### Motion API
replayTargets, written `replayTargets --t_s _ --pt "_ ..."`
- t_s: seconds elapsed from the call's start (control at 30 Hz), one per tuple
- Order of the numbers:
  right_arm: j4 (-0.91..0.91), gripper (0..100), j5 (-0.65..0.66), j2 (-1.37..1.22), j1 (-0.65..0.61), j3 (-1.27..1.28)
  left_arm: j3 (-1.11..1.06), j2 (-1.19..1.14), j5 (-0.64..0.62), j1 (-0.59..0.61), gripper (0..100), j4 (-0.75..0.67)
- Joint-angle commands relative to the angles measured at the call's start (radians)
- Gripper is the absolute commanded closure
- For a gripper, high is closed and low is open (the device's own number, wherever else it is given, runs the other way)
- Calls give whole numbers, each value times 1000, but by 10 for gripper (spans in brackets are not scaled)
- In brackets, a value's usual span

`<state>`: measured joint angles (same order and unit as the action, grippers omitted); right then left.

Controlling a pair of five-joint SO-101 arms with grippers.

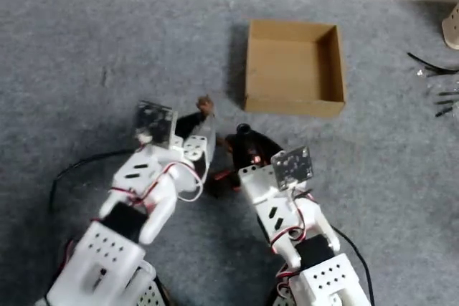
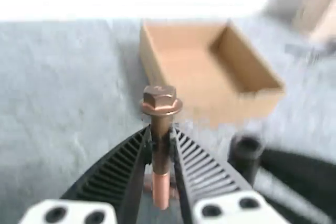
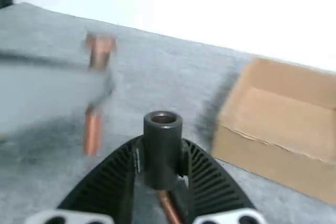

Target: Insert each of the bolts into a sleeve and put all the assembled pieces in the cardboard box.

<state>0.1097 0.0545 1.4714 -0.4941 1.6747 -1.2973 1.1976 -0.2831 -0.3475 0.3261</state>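
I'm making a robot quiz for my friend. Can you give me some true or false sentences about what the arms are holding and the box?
1. The left gripper holds a copper bolt. True.
2. The right gripper holds nothing. False: it is shut on a black sleeve.
3. The bolt sits inside the sleeve. False: they are apart, each in its own gripper.
4. The cardboard box stands open at the top. True.

Copper bolts, one black sleeve (image 3: 163, 145), one cardboard box (image 1: 294, 107).
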Motion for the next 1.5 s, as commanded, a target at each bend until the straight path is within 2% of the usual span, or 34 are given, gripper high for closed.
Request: replayTargets --t_s 0.0,0.1,0.2,0.3,0.43,0.7,0.93,1.17,1.27,1.4,1.47 --pt "-58 994 11 13 -35 120 12 153 20 27 995 -29" --pt "-74 994 11 8 -67 120 10 275 15 19 995 -28" --pt "-70 994 17 7 -102 120 10 407 -89 18 995 -26" --pt "-68 994 95 7 -116 119 -13 521 -170 8 995 -14" --pt "-68 994 115 7 -119 119 -97 630 -158 -76 995 -3" --pt "-67 994 117 7 -119 119 -200 628 -109 -200 995 -3" --pt "-67 994 118 7 -114 119 -203 628 -106 -191 995 -2" --pt "-67 994 120 7 -114 119 -220 621 -106 -94 995 -6" --pt "-67 994 120 7 -114 119 -288 621 -86 -96 995 -87" --pt "-67 994 120 7 -113 120 -403 619 26 -117 995 -316" --pt "-67 994 120 7 -113 120 -395 621 26 -140 995 -322"
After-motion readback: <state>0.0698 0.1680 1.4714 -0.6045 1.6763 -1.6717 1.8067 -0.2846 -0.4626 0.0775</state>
